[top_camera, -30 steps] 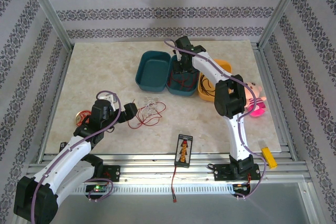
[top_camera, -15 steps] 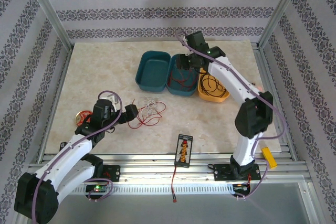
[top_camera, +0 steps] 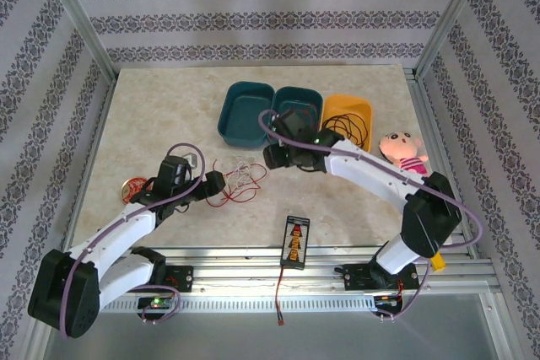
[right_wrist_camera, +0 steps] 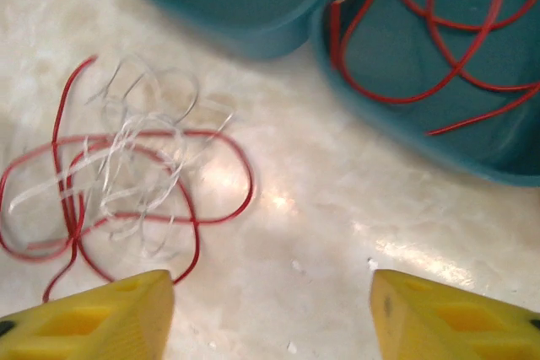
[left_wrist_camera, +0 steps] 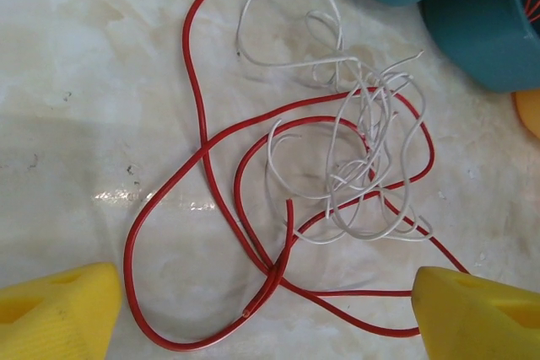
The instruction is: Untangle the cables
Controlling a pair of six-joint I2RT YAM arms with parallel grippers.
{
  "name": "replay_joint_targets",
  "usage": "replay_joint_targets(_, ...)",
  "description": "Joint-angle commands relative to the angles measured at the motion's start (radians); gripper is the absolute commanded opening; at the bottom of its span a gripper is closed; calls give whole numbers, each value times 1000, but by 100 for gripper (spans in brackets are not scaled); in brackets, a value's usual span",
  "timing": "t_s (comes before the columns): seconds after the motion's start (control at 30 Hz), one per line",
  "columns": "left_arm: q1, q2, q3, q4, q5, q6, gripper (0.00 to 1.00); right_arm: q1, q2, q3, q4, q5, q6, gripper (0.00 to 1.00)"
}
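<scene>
Tangle of red cable (left_wrist_camera: pixel 202 151), white cable (left_wrist_camera: pixel 371 115), bin wire (right_wrist_camera: pixel 396 99) cut off, L fingers (left_wrist_camera: pixel 52 311), R fingers (right_wrist_camera: pixel 94 319) spread, empty

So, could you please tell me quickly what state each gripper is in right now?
Left gripper: open, holding nothing.
Right gripper: open, holding nothing.

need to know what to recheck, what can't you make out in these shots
Top view: tangle too small to tell which strand lies on top.
Right wrist view: whitish cable blurred, ends untraceable.
Right wrist view: binned red cable cut off by top and right edges.
Top view: right arm covers part of the black cable.
Left wrist view: loose red cable disappears behind the left fingers.
</scene>
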Motion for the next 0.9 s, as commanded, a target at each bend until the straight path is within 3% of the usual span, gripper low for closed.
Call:
replay_joint_targets(0.0, 10, 24, 26, 37, 36, 13, 87, 66, -60, -61, 55, 67, 16, 72)
replay_joint_targets(0.1, 10, 49, 26, 111, 93, -9, 85, 122, -67, -115, 84, 51, -2, 78)
replay_joint_targets(0.3, 11, 137, 61, 209, 141, -32, 83, 176, -32, -158, 112, 33, 19, 78)
replay_joint_targets(0.73, -29, 349, 167, 256, 134, -2, 69, 207, 103, -191, 229, -129, 301, 46)
replay_joint_targets(0.87, -34, 393, 175, 282, 140, -7, 63, 206, 146, -201, 299, -169, 332, 41)
